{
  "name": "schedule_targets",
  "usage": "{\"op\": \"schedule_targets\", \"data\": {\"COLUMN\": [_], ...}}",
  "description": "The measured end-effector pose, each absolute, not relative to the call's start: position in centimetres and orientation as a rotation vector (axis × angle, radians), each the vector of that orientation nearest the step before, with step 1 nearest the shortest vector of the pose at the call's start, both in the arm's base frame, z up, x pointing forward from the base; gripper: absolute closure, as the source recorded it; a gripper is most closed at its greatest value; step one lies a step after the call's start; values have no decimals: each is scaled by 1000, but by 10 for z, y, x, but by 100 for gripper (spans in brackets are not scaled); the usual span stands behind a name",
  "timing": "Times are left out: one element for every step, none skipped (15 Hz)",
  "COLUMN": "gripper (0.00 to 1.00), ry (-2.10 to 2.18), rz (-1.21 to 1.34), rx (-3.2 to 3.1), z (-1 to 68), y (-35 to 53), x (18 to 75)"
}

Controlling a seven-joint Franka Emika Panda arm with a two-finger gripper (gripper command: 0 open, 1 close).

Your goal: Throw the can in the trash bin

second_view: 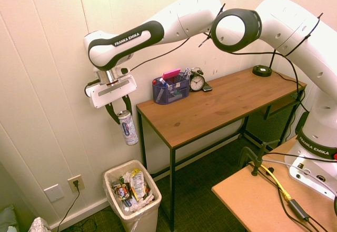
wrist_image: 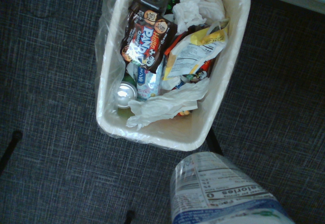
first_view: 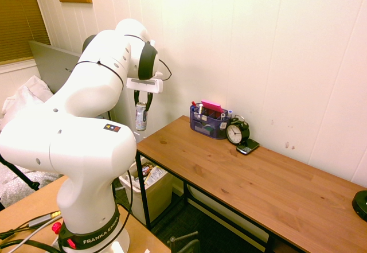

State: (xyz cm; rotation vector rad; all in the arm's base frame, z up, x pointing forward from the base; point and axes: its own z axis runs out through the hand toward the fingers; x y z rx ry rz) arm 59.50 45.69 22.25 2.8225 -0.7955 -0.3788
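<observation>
My gripper (second_view: 120, 110) is shut on the top of the can (second_view: 127, 128), a slim silver-white drink can with dark print, which hangs in the air beyond the left end of the wooden desk (second_view: 221, 103). In the first exterior view the can (first_view: 141, 116) hangs under the gripper (first_view: 143, 102), near the wall. The beige trash bin (second_view: 120, 209) stands on the floor below, slightly right of the can, full of crumpled wrappers. The wrist view looks straight down at the trash bin (wrist_image: 233, 76), with the can (wrist_image: 221, 193) large at the bottom edge, offset from the bin's opening.
On the desk stand a blue-purple organizer box (second_view: 171, 90), a black alarm clock (second_view: 197, 81) and a small dark device (first_view: 248, 147). A dark round base (second_view: 261, 70) sits at the desk's far end. The white wall is close behind the gripper. Dark carpet (wrist_image: 45, 82) surrounds the bin.
</observation>
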Motion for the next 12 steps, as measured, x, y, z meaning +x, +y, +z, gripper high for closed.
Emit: {"op": "schedule_targets", "data": {"gripper": [0,0,0,0,0,0,0,0,0,0,0,0], "ry": [-792,-790,-791,-793,-796,-798,-801,-807,-819,-839,-870,-917], "rz": [-380,-380,-375,-374,-374,-373,-371,-369,-363,-343,-309,-263], "rx": [2825,2825,2830,2833,2835,2836,2838,2841,2847,2855,2866,2879], "z": [229,233,236,238,239,240,241,243,247,256,272,293], "y": [459,461,463,465,465,465,464,463,459,453,442,424], "x": [595,596,596,597,597,598,600,602,606,613,624,638]}}
